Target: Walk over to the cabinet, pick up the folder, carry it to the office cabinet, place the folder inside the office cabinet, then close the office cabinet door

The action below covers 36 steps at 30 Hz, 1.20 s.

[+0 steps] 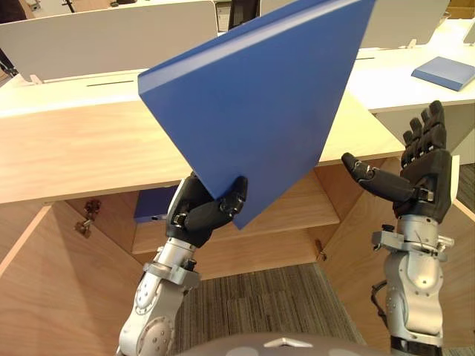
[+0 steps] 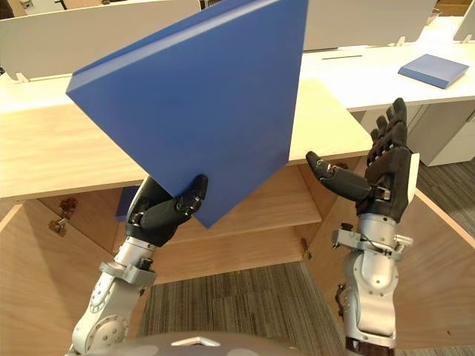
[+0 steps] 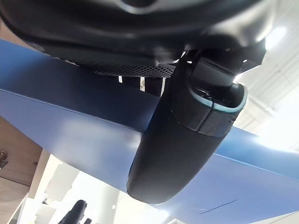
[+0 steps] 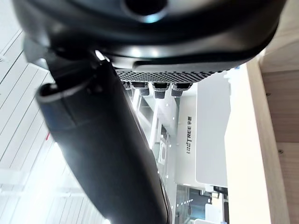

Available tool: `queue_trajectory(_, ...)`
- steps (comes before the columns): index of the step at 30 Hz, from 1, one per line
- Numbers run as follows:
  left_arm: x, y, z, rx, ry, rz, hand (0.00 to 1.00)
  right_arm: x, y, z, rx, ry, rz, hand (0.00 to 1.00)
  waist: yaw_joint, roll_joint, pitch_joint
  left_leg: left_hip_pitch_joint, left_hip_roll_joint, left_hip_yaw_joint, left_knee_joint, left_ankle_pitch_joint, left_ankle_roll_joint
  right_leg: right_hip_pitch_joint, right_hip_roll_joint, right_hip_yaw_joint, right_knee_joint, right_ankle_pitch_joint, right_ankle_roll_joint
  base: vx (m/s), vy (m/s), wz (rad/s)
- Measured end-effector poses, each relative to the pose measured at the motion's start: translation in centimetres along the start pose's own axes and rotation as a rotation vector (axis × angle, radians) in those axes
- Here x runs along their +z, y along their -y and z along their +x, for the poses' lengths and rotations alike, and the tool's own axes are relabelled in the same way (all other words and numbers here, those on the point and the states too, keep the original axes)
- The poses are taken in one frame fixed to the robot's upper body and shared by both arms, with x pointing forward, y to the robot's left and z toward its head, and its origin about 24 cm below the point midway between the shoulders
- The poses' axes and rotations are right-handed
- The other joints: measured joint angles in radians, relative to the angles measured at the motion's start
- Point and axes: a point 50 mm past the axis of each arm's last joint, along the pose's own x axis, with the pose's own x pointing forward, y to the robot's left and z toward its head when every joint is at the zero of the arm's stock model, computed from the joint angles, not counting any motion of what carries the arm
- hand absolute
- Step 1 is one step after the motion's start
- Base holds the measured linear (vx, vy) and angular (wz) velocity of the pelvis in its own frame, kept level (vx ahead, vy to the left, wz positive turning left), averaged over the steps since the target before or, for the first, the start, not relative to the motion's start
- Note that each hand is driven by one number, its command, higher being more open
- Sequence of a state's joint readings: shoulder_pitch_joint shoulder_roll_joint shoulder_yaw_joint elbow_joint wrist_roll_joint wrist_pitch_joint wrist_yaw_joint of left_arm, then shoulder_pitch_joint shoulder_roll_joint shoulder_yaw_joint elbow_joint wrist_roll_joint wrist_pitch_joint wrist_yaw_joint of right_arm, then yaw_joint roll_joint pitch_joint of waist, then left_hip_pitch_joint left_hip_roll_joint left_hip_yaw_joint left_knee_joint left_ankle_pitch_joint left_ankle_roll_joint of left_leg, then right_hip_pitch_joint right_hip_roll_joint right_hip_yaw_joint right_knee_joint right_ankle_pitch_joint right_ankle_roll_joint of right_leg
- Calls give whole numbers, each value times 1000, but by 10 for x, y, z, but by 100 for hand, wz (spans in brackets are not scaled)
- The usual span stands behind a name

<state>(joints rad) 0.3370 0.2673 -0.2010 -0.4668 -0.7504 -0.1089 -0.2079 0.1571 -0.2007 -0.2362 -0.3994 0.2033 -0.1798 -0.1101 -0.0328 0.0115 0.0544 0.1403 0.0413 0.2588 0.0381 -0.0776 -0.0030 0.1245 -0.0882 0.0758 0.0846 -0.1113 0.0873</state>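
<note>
While its left hand is clamping the lower corner of a blue folder, thumb pressing on the near face and fingers curling behind it, the robot is standing before an open wooden cabinet. The folder is being held up in the air, tilted on its corner and leaning right, above the cabinet's top and clear of the shelf inside. The right hand is hovering to the right of the folder and apart from it, fingers straight and pointing up, thumb reaching out toward the folder, holding nothing. The cabinet's doors are standing open at the left and right, with grey carpet between them. A blue object is lying inside the cabinet, just behind the left hand. On the white desk at the far right, a second blue folder is lying flat.
</note>
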Motion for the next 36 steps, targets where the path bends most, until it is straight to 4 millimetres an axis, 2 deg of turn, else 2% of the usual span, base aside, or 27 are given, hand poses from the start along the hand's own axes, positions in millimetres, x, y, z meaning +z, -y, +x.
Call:
queue_trajectory(3,5,-4,-1,-35,-8,24,0,2,1,5,71,8,2,100,0,0,0,-2,-3,0,3,-1,1,-1,-4,0,-1,3,1,0,0,0)
queue_trajectory(10,14,-17,1,-114,-44,81,0,-7,0,15,249,-37,-47,100,1,0,0,-6,-12,0,4,0,8,-2,-12,1,-5,10,5,0,0,0)
queue_trajectory(23,25,-40,15,-193,-108,204,0,-16,-28,32,571,-61,-120,100,1,-7,3,-19,-13,1,4,3,13,-6,-13,1,-28,35,-4,0,0,0)
queue_trajectory(29,25,-46,18,-205,-155,232,0,-18,-50,34,701,-61,-111,100,0,-9,5,-21,-13,4,1,4,15,-8,-12,2,-36,49,-7,0,0,0)
queue_trajectory(30,25,-48,19,-206,-159,237,0,-18,-52,35,705,-58,-108,0,1,-10,5,-21,-13,4,1,4,16,-8,-13,2,-36,50,-7,0,0,0)
queue_trajectory(36,25,-51,21,-196,-163,245,0,-16,-56,41,742,-48,-133,0,3,-11,5,-22,-15,4,-3,7,19,-10,-13,2,-37,58,-10,0,0,0)
